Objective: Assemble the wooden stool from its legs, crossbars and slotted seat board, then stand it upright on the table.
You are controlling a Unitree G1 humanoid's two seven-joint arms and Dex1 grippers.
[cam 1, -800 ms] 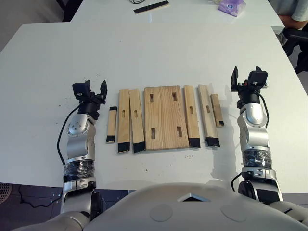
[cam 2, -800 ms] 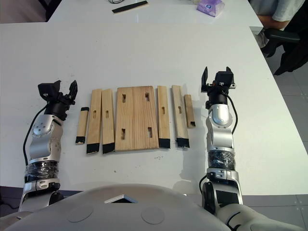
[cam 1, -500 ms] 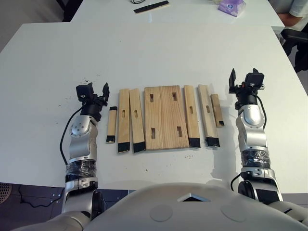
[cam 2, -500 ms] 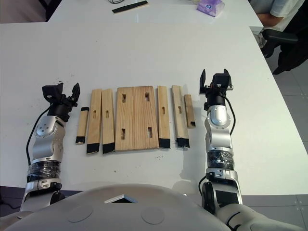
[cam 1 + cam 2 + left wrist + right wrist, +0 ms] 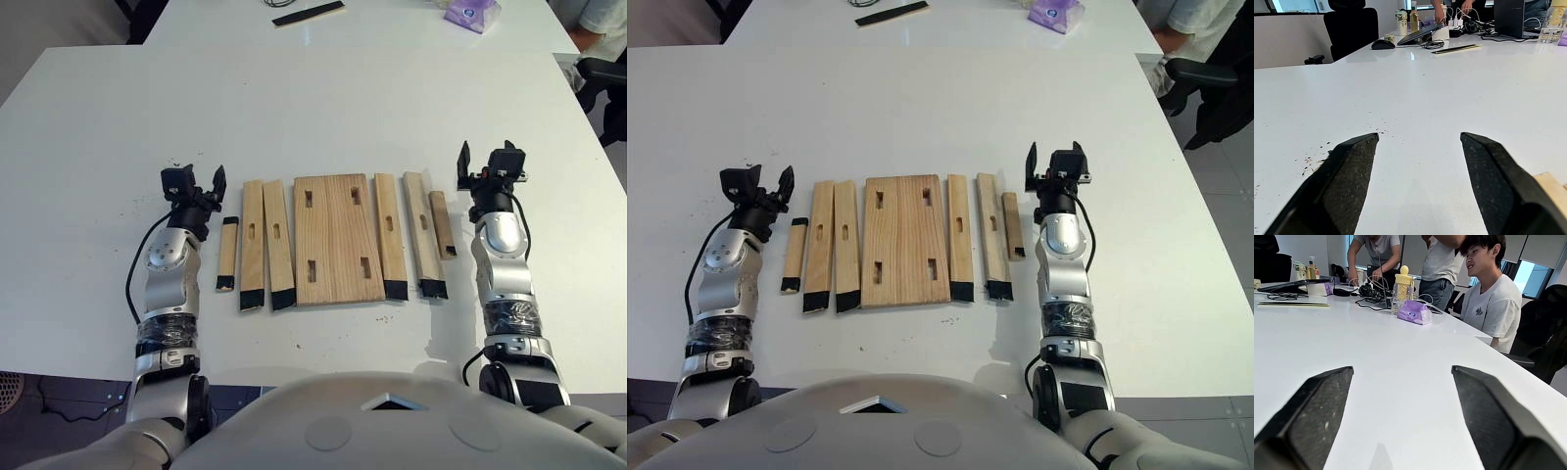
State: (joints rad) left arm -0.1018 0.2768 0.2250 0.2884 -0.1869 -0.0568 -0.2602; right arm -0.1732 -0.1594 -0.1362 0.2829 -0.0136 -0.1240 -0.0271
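Observation:
The slotted seat board (image 5: 338,240) lies flat in the middle of the white table (image 5: 313,108). Two long wooden legs (image 5: 253,245) (image 5: 278,243) and a short crossbar (image 5: 227,255) lie to its left. To its right lie two more legs (image 5: 390,235) (image 5: 423,233) and a short crossbar (image 5: 442,223). My left gripper (image 5: 196,186) stands open just left of the left crossbar's far end, holding nothing (image 5: 1419,139). My right gripper (image 5: 485,162) is open beyond and right of the right crossbar, nothing between its fingers (image 5: 1401,369).
A black strip (image 5: 308,14) and a purple pack (image 5: 471,14) lie on the far table. Dark specks (image 5: 1312,156) dot the table near my left gripper. A pale wood corner (image 5: 1552,183) shows in the left wrist view. Open tabletop stretches beyond the parts.
Both arms have drifted inward toward the row of parts: the left gripper to the right, the right gripper to the left. The wooden pieces have not moved.

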